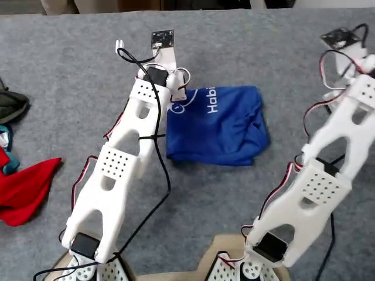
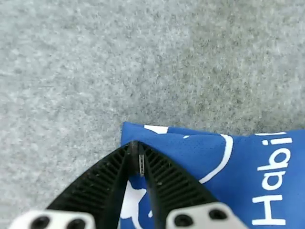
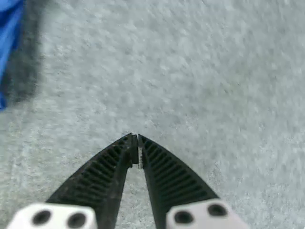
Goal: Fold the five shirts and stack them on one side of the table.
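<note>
A blue shirt (image 1: 220,126) with white print lies folded into a rough rectangle in the middle of the grey table cover (image 1: 70,70). My left gripper (image 2: 136,152) is shut, its tips just inside the shirt's far left corner (image 2: 125,128). The blue shirt (image 2: 205,157) lies flat there and no cloth shows pinched between the fingers. My right gripper (image 3: 137,150) is shut too, over bare grey cover to the right of the blue shirt (image 3: 7,38). The right arm (image 1: 328,170) reaches up the table's right side.
A crumpled red shirt (image 1: 26,187) lies at the left edge, with a dark green garment (image 1: 12,105) and a bit of teal cloth (image 1: 4,146) beyond it. Bare cover surrounds the blue shirt. Cables hang from both arms.
</note>
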### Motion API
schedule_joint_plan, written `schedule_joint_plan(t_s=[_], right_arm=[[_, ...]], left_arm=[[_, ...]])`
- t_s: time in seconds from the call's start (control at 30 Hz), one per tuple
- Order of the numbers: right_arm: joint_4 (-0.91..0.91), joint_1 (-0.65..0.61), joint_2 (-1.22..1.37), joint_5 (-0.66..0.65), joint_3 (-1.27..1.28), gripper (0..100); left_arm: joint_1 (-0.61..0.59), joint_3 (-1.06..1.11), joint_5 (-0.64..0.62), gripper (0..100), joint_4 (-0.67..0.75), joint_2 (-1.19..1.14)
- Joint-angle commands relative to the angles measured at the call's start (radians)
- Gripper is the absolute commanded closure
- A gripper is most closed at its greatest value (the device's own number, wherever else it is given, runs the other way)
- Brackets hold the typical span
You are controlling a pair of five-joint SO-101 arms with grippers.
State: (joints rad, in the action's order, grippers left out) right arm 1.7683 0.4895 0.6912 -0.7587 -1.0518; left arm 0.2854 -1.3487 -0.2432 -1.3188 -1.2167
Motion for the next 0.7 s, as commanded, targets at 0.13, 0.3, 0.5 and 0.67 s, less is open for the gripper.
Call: schedule_joint_plan(t_s=[0.13, 0.3, 0.5, 0.67], right_arm=[[0.017, -0.305, -0.295, -0.002, 0.410, 98.2], [-0.048, -0.483, -0.415, 0.078, 0.650, 96.8], [-0.140, -0.604, -0.450, 0.158, 0.789, 82.2], [-0.232, -0.624, -0.449, 0.213, 0.875, 82.2]], left_arm=[[0.002, -0.075, 0.034, 98, -0.175, 0.116], [0.000, -0.216, 0.084, 98, -0.347, 0.191], [-0.026, -0.315, 0.112, 98, -0.442, 0.254], [-0.072, -0.218, 0.123, 98, -0.443, 0.354]])
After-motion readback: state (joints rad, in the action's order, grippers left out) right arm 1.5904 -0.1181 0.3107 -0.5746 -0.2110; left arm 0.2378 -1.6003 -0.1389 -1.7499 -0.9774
